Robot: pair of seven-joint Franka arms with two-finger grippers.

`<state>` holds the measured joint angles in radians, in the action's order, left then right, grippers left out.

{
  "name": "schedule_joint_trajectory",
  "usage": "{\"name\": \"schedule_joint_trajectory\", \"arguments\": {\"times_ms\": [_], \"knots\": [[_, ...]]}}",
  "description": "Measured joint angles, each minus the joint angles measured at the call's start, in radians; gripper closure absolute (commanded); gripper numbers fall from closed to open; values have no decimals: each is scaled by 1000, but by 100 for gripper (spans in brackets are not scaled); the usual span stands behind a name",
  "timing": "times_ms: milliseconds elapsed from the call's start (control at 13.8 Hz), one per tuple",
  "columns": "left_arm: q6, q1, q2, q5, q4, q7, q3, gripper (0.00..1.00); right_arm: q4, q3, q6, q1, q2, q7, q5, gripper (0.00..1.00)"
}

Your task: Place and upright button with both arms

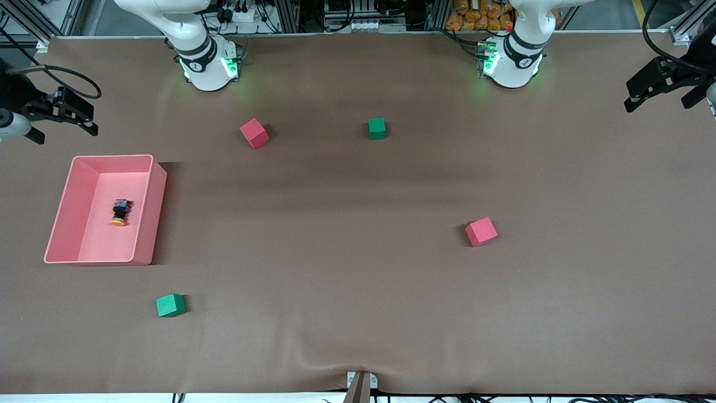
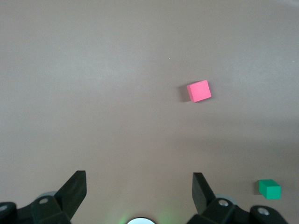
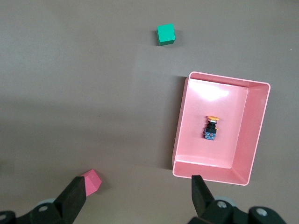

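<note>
A: Biggest worry first? The pink bin (image 1: 150, 212) on the tabletop (image 1: 358, 280), at the right arm's end. Its walls could block a spread tool reaching in, or the bin could get shoved.

B: And the button (image 1: 119, 212) lies on its side on the bin floor, orange cap toward the front camera. It is tiny, so a pinch could slip or roll it (my guess).

A: The right tool (image 3: 138, 198) hangs up over the tabletop beside the bin, fingers spread, holding nothing. The left tool (image 2: 138, 193) waits over its own end, also released.

B: The right wrist view shows the button's blue base, which the front view barely does.
</note>
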<state>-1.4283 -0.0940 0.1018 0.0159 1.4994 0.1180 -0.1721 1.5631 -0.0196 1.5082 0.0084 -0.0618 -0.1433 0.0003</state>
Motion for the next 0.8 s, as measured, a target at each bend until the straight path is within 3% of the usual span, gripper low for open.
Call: {"name": "schedule_joint_trajectory", "arguments": {"times_ms": [509,799], "knots": [[2,1,-2,0,0,0,-2,0,1,1,0,-1,6,0,0,0],[29,2,-3,0,0,0,-5,0,3,9,14,-63,101,-1,-4,0]]}}
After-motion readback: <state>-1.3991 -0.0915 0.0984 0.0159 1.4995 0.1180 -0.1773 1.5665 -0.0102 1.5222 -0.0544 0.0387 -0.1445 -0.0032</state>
